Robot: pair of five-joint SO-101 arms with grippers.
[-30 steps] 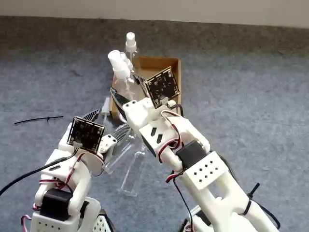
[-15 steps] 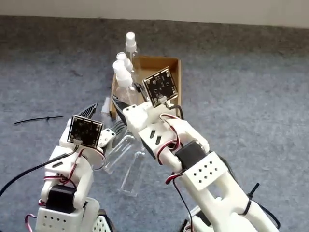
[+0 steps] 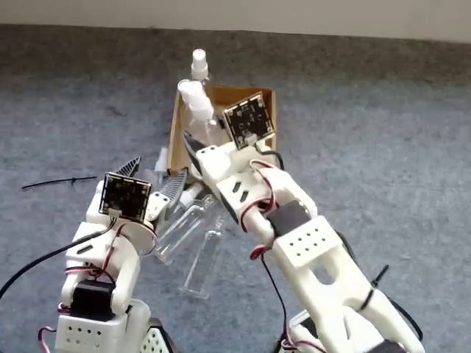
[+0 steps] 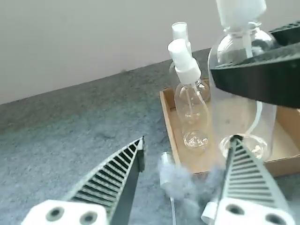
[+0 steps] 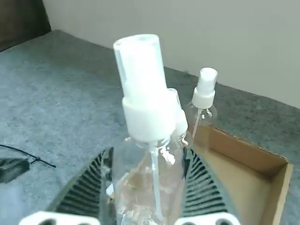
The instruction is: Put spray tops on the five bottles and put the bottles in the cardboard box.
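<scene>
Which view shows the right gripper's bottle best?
Right wrist view: the bottle sits centred in the right gripper, body and spray top both unobstructed. High view shows its spray top and upper body above the arm. Left wrist view shows its body crossed by a black finger, top cut off.

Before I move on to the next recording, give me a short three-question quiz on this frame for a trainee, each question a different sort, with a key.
1. True or false: the right jaws are shut on a bottle that has its spray top fitted.
2. How many bottles lie flat on the carpet? A one, B two, C four.
3. Fill in: the left jaws are ____ and hold nothing.
Key: 1 true. 2 B: one lies here, the other beside it. 3 open.
</scene>
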